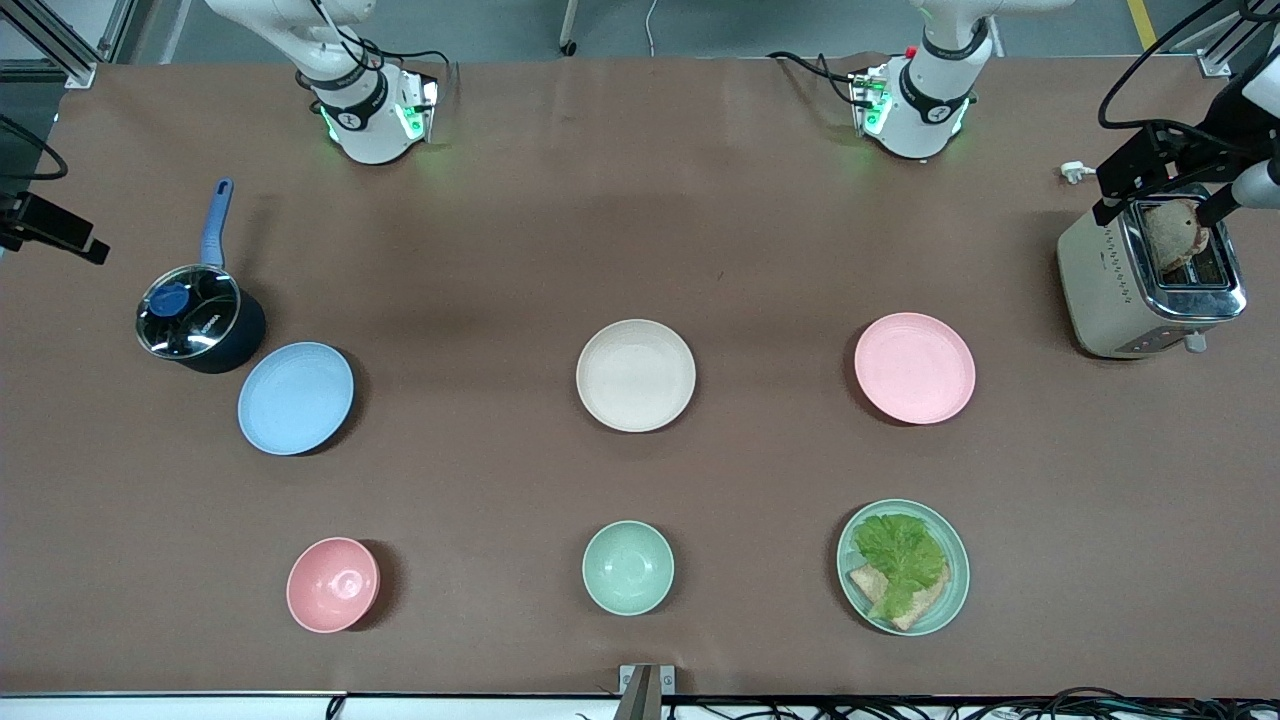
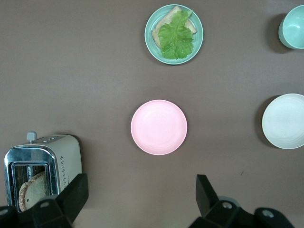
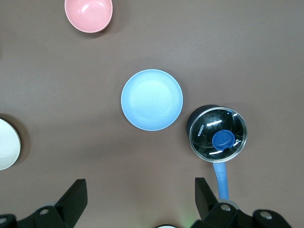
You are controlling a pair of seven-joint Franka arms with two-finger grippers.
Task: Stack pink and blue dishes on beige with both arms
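Beige plate (image 1: 635, 375) sits mid-table in the front view, with the blue plate (image 1: 295, 398) toward the right arm's end, just beside a lidded saucepan (image 1: 198, 318), and the pink plate (image 1: 914, 367) toward the left arm's end, near the toaster (image 1: 1150, 278); nothing's stacked yet, and both grippers show up here. Left wrist view: the left gripper (image 2: 141, 195) hangs high with jaws spread wide, empty, the pink plate (image 2: 158, 127) well below it. Right wrist view: same deal, the right gripper (image 3: 140, 198) is released and empty above the blue plate (image 3: 152, 99), with the saucepan (image 3: 218, 134) just beside that plate. Best bet is probably to pinch each plate's rim on the side away from the clutter, and let one arm drop its plate first so they don't collide over the beige one.
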